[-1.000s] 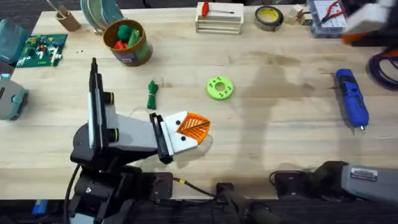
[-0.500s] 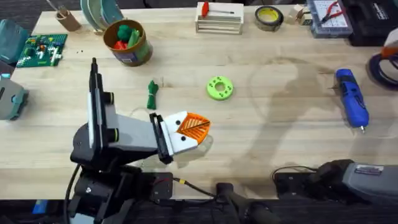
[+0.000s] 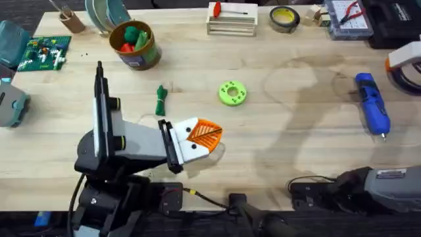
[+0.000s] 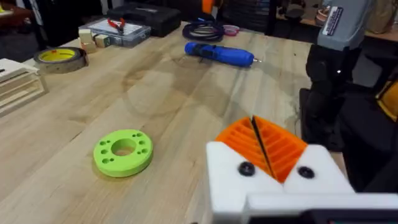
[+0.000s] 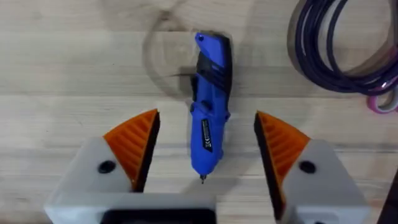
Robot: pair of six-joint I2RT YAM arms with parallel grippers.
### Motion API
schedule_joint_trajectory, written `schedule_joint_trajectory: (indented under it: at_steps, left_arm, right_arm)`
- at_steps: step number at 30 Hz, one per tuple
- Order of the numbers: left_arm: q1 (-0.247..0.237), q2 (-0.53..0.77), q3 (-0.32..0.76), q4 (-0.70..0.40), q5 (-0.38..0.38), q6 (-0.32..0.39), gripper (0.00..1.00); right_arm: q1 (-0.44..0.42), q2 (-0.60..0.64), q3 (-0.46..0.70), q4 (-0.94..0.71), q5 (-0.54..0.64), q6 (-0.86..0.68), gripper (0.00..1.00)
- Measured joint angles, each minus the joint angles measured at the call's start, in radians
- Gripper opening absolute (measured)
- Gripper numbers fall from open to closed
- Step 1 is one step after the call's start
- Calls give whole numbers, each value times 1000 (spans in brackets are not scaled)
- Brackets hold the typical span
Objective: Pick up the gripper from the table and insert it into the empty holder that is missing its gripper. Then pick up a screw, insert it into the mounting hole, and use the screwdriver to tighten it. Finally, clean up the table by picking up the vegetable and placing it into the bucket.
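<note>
The blue screwdriver (image 3: pixel 371 104) lies on the table (image 3: pixel 296 131) at the far right. My right gripper (image 3: pixel 404 58) hovers above it, just beyond its far end. In the right wrist view the right gripper (image 5: pixel 205 121) is open, with the screwdriver (image 5: pixel 210 124) on the wood below the gap between its orange pads. My left gripper (image 3: pixel 200 137) rests low near the front, shut and empty, its pads (image 4: pixel 273 146) pressed together. The dark green vegetable (image 3: pixel 161 100) lies beyond it. The bucket (image 3: pixel 135 45) stands at the back left with toys inside. The loose gripper piece, empty holder and screw are out of view.
A green ring-shaped disc (image 3: pixel 232 93) lies mid-table. At the back edge are a white rack with a red-handled tool (image 3: pixel 230 16), a tape roll (image 3: pixel 285 18) and a parts box (image 3: pixel 345 16). A coil of cable (image 5: pixel 336 56) lies beside the screwdriver. A brick plate (image 3: pixel 43 52) sits far left.
The right gripper has come from the back right corner down toward the screwdriver, and its shadow has slid rightward. The left arm has not moved.
</note>
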Motion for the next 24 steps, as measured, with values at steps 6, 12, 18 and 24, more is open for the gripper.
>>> schedule_joint_trajectory:
  at_steps: [6, 12, 18, 24]
  left_arm:
    - [0, 0, 0, 0, 0, 0, 6]
    - [0, 0, 0, 0, 0, 0, 6]
    - [0, 0, 0, 0, 0, 0, 6]
    - [0, 0, 0, 0, 0, 0, 6]
  right_arm:
    - [0, 37, 0, 8, -6, -20, 896]
    - [0, 83, 0, 10, 27, -60, 897]
    - [-2, 135, -24, 18, 75, -92, 896]
    - [-5, 191, -43, 45, 84, -92, 896]
